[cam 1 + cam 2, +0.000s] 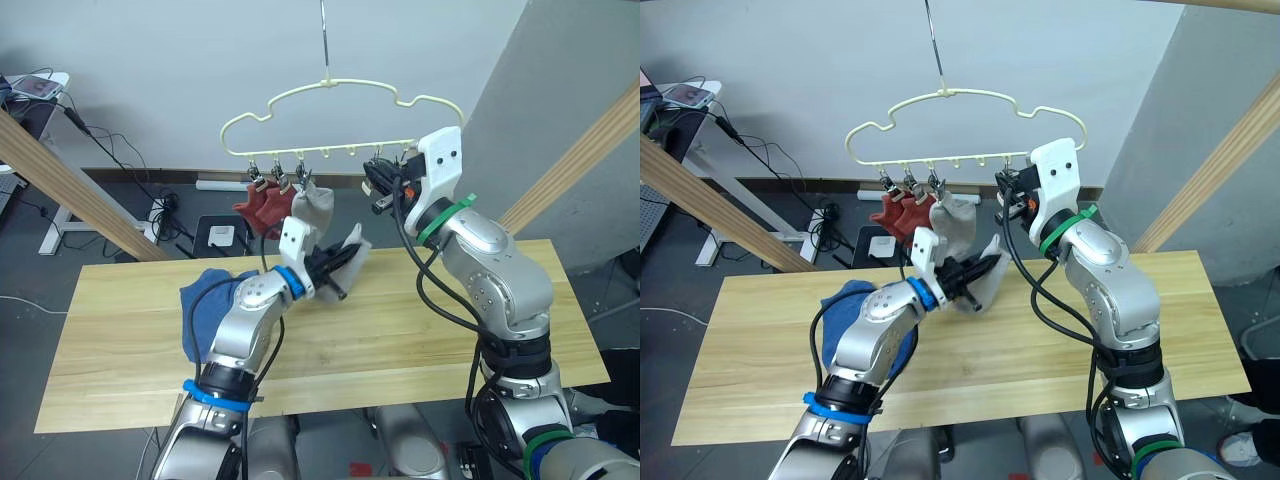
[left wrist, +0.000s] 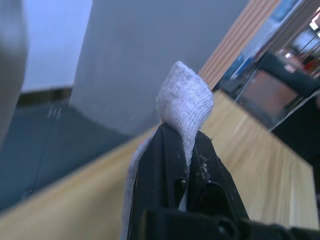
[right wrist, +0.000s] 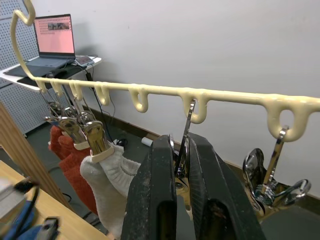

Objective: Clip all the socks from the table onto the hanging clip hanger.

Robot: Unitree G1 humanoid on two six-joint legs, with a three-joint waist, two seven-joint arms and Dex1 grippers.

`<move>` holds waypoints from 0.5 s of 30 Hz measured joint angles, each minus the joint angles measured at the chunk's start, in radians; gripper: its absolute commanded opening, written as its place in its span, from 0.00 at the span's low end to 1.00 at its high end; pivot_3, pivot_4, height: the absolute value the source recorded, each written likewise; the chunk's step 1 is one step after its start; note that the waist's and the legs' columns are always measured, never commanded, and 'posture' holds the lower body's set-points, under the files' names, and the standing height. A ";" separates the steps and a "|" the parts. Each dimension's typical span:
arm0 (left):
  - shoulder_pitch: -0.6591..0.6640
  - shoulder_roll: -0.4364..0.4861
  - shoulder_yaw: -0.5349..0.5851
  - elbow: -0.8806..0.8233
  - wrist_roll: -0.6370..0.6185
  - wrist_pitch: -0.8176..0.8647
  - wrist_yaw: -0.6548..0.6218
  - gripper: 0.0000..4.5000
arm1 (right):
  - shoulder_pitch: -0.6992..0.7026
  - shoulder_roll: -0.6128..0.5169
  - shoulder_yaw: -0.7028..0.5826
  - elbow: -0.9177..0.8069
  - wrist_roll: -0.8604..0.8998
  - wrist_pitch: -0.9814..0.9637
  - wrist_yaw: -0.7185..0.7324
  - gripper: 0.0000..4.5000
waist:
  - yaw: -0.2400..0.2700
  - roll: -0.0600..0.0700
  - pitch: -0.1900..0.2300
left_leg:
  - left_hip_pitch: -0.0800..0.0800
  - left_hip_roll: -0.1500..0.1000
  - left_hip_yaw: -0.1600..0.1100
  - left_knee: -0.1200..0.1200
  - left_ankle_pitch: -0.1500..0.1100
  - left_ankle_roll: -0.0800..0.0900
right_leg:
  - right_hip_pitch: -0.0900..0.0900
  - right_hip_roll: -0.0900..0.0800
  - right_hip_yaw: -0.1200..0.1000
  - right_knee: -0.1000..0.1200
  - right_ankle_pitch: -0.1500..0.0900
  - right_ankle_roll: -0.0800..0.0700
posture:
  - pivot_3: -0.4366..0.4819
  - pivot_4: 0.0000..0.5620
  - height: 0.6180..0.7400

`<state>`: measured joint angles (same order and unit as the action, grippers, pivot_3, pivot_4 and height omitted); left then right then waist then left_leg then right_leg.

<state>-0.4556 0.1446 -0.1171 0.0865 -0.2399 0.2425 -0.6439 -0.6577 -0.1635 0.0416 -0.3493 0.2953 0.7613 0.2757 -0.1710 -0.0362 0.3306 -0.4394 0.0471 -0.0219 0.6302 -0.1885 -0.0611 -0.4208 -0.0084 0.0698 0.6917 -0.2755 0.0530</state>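
The cream-yellow clip hanger (image 1: pixel 340 100) hangs over the far edge of the table (image 1: pixel 420 330). Two rust red socks (image 1: pixel 260 208) and one light grey sock (image 1: pixel 316 205) hang from its left clips. My left gripper (image 1: pixel 338 266) is raised above the table, shut on a second light grey sock (image 2: pixel 184 95) that droops from its fingers. Up at the hanger's row, my right gripper (image 3: pixel 181 145) is shut on a metal clip (image 3: pixel 184 125). Beside it another clip (image 3: pixel 272 175) hangs with nothing in it. Blue socks (image 1: pixel 205 300) lie bunched on the table's left part.
Slanted pale wooden poles (image 1: pixel 70 185) (image 1: pixel 580 150) stand at both sides behind the table. Beyond, a white desk (image 1: pixel 45 90) with a laptop (image 3: pixel 52 37), cables and a power strip (image 1: pixel 220 235) on the floor.
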 measured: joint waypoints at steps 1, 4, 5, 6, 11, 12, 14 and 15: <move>-0.004 -0.011 0.000 0.000 -0.002 0.010 0.006 0.00 | 0.001 0.002 0.000 -0.005 0.002 0.006 -0.002 0.01 | -0.002 0.000 0.000 | 0.000 0.000 0.000 0.000 0.000 0.000 | 0.000 0.000 0.000 0.000 0.000 0.000 | 0.15 0.55 0.93; -0.010 -0.034 0.004 0.000 -0.013 0.025 0.027 0.00 | 0.004 0.008 0.000 -0.018 0.003 0.018 -0.009 0.01 | -0.010 0.000 0.000 | 0.000 0.000 0.000 -0.001 0.000 0.000 | 0.000 0.000 0.000 -0.001 0.000 0.000 | 0.14 0.55 0.93; -0.016 -0.039 0.009 0.000 -0.020 0.036 0.037 0.00 | 0.005 0.009 0.000 -0.024 0.003 0.023 -0.011 0.01 | -0.012 0.000 0.000 | 0.000 0.000 -0.001 -0.001 0.000 0.000 | 0.000 0.000 0.000 -0.001 0.000 0.000 | 0.14 0.55 0.93; -0.022 -0.043 0.013 -0.001 -0.026 0.043 0.046 0.00 | 0.006 0.009 0.000 -0.029 0.003 0.026 -0.014 0.01 | -0.016 0.000 0.000 | -0.001 0.000 -0.001 -0.001 0.000 0.000 | 0.000 0.000 0.000 -0.001 0.000 0.000 | 0.14 0.55 0.93; -0.049 -0.072 0.036 -0.009 -0.049 0.068 0.088 0.00 | 0.010 0.011 0.001 -0.036 0.007 0.041 -0.016 0.01 | -0.021 0.000 0.000 | -0.001 0.000 -0.001 0.000 0.000 0.000 | 0.000 0.000 0.000 -0.001 0.000 0.000 | 0.14 0.55 0.93; -0.053 -0.073 0.039 -0.010 -0.051 0.072 0.090 0.00 | 0.010 0.011 0.001 -0.036 0.007 0.042 -0.016 0.01 | -0.022 0.000 0.000 | -0.001 0.000 -0.001 0.000 0.000 0.000 | 0.000 0.000 0.000 -0.002 0.000 0.000 | 0.15 0.55 0.93; -0.056 -0.075 0.043 -0.025 -0.057 0.083 0.099 0.00 | 0.013 0.011 0.001 -0.037 0.012 0.045 -0.016 0.01 | -0.023 0.000 0.000 | -0.001 0.000 -0.001 -0.001 0.000 0.000 | 0.000 0.000 0.000 -0.002 0.000 0.000 | 0.15 0.55 0.93; -0.057 -0.078 0.044 -0.037 -0.062 0.088 0.105 0.00 | 0.016 0.011 0.001 -0.037 0.013 0.047 -0.016 0.01 | -0.023 0.000 0.000 | -0.001 0.000 -0.001 -0.001 0.000 0.000 | 0.000 0.000 0.000 -0.002 0.000 0.000 | 0.15 0.55 0.93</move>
<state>-0.5127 0.0666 -0.0729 0.0493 -0.3018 0.3306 -0.5386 -0.6418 -0.1525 0.0425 -0.3861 0.3079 0.8078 0.2597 -0.1941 -0.0362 0.3306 -0.4405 0.0471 -0.0225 0.6294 -0.1885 -0.0611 -0.4208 -0.0081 0.0695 0.6895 -0.2754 0.0532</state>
